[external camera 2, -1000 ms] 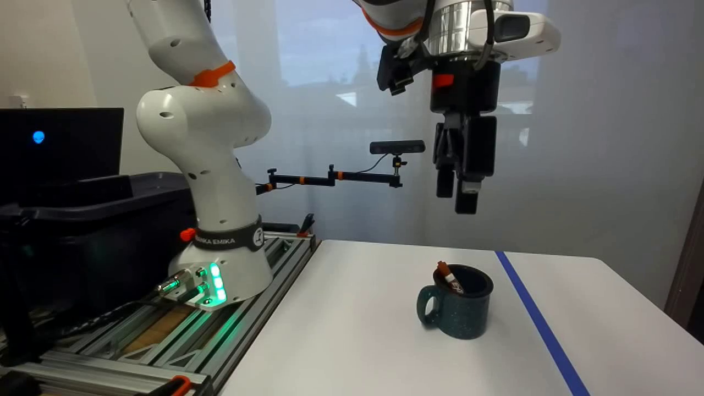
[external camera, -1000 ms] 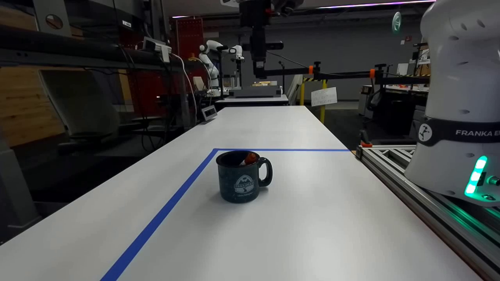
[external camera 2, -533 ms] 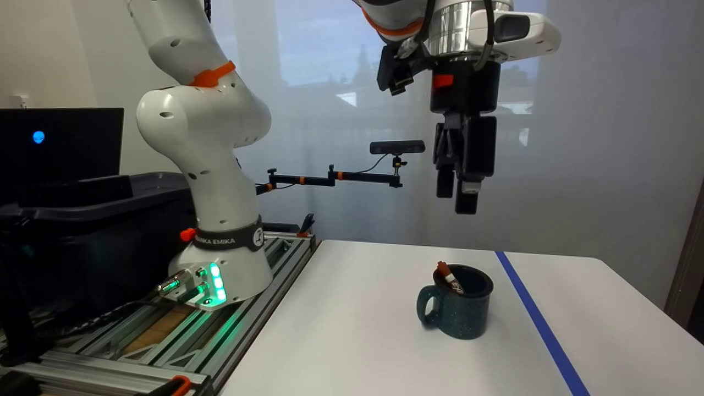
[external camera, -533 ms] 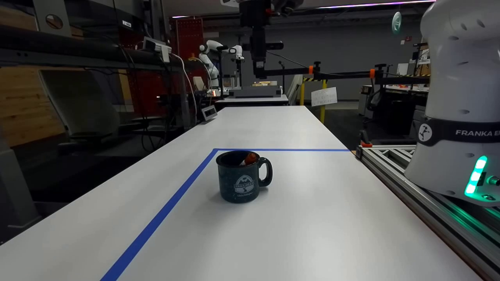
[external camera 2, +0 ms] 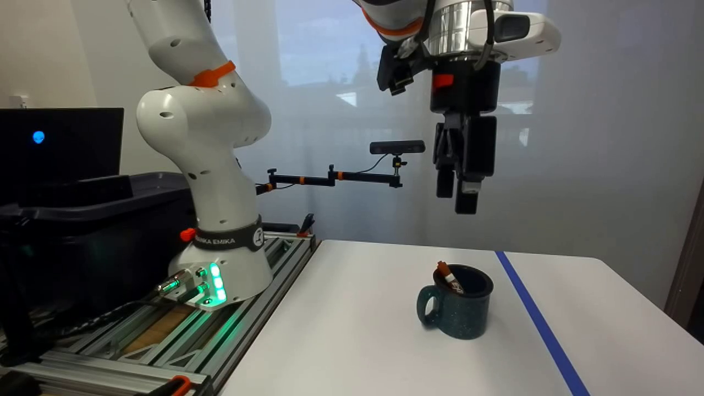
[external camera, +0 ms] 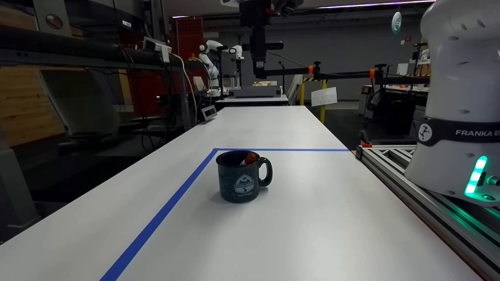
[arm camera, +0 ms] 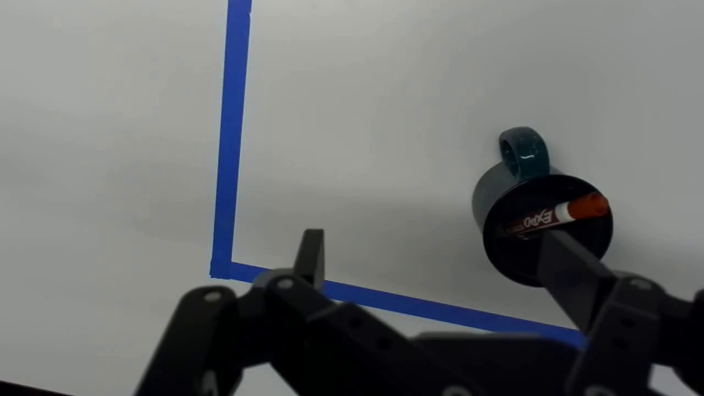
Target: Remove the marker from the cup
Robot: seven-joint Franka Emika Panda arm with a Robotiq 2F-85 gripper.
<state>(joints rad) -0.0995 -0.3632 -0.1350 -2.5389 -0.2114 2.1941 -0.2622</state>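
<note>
The cup (external camera: 230,183) is a dark green-black mug standing upright on the white table, with a pale emblem in an exterior view and a loop handle. It also shows in an exterior view (external camera 2: 467,316) and the wrist view (arm camera: 488,192). The marker (external camera 2: 451,279) leans inside it, its orange-brown cap at the rim near the handle. In the wrist view the marker (arm camera: 550,215) shows a white band and a dark red body; its lower end is hard to see. My gripper (external camera 2: 455,197) is open and empty, high above the cup. In the wrist view the gripper (arm camera: 434,242) has its right finger overlapping the cup's opening.
Blue tape (arm camera: 225,143) marks lines on the table (external camera: 312,218), beside and behind the cup. A metal rail frame (external camera: 414,195) runs along the table's edge at the robot base. A camera on a black boom arm (external camera 2: 352,177) stands beyond the table.
</note>
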